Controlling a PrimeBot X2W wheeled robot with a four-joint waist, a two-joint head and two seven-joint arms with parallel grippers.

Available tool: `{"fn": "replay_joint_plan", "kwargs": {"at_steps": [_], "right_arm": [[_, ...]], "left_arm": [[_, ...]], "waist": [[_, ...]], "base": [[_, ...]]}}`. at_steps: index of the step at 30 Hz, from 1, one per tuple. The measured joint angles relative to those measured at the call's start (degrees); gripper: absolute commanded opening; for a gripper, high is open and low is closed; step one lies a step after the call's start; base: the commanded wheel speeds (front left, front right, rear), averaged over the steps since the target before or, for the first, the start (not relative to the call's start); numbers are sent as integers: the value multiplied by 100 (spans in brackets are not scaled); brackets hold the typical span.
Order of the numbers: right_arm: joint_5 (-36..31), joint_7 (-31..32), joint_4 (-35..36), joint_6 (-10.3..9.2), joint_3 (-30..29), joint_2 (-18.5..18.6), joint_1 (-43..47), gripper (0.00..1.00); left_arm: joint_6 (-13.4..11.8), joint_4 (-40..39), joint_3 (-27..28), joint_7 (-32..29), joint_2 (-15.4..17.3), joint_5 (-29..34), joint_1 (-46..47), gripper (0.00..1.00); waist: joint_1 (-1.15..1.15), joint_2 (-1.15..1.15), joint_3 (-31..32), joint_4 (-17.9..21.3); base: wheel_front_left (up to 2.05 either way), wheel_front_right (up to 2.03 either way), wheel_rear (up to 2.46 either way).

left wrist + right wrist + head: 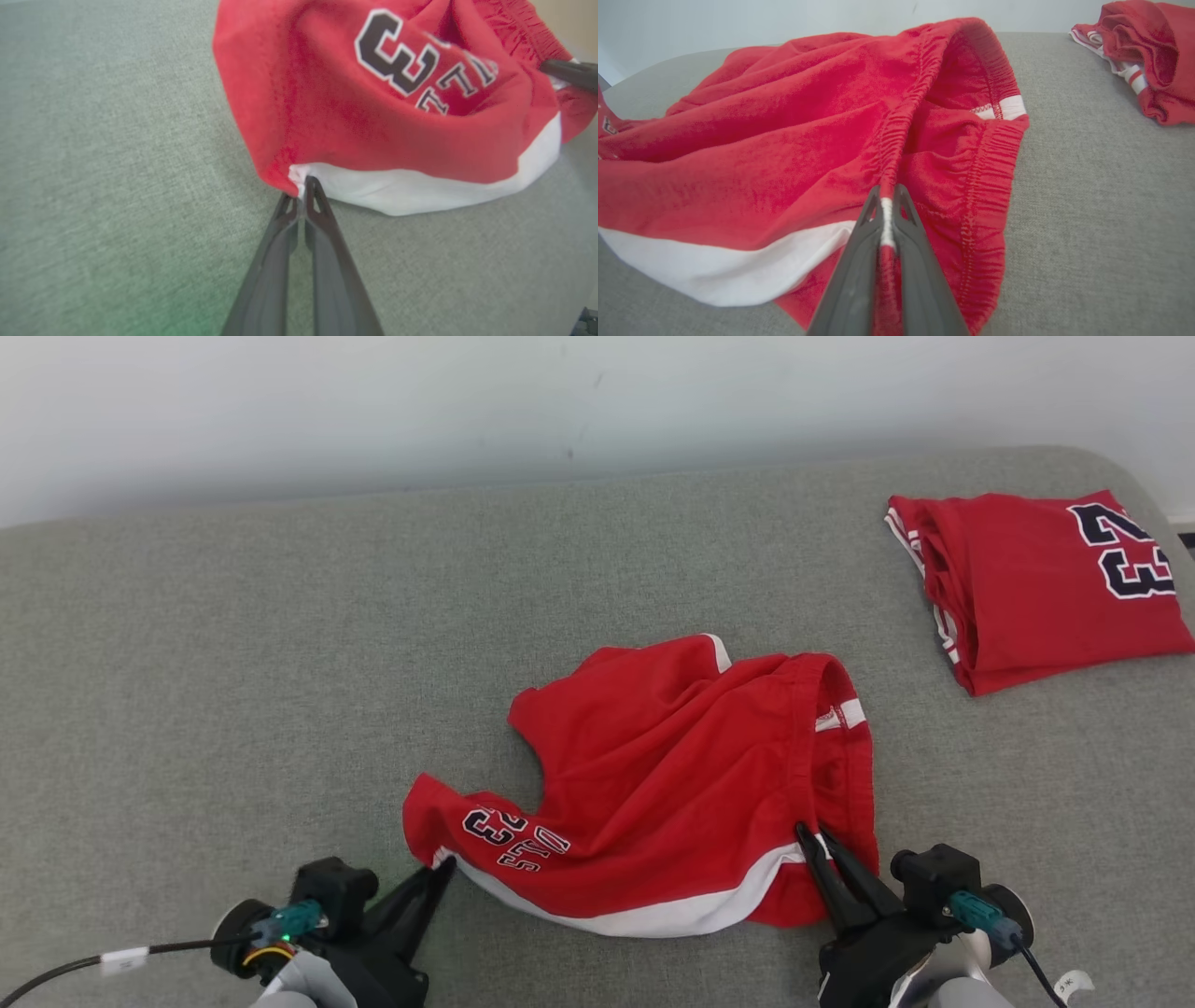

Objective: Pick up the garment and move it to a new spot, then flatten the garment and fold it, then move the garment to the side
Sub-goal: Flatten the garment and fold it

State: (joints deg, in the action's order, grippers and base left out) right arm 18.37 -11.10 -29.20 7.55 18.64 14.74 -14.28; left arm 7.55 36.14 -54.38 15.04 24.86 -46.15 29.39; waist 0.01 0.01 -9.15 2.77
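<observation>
Gripping red shorts [672, 756] with jaws closed, left gripper [302, 189] on hem corner [295, 175], right gripper [887, 198] on waistband [901, 126]; could lose the shallow left pinch if lifted unevenly.

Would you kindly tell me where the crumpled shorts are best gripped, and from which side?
Take the shorts by two near edges, low from the robot's side: left pincer on the white hem corner, right pincer on the waistband end. Both jut toward the robot; the pincers are shut there.
</observation>
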Motion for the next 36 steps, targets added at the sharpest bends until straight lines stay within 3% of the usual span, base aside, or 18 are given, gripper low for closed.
{"fn": "replay_joint_plan", "kwargs": {"at_steps": [8,18,23,28,36], "right_arm": [[224,-210,702,0,15,183,520,0],[668,-18,1589,0,-15,256,374,0],[995,282,1758,0,10,312,-499,0],[1397,661,1628,0,-62,316,-1909,0],[1936,1236,904,0,-194,241,-4695,0]], "left_arm": [[0,-1022,1251,0,34,499,-934,0],[0,-1838,1954,0,229,829,-1106,0],[-1,-2084,1809,-197,481,602,-132,0],[0,-2191,1713,-670,736,140,1413,0],[-1,-1493,1638,-1165,814,-608,4079,0]], "waist": [[-1,0,249,-26],[-1,-1,353,-53],[-1,-1,174,-56],[0,0,-194,-62],[1,0,-1063,-101]], "base": [[0,0,0],[0,0,0],[0,0,0],[0,0,0],[0,0,0]]}}
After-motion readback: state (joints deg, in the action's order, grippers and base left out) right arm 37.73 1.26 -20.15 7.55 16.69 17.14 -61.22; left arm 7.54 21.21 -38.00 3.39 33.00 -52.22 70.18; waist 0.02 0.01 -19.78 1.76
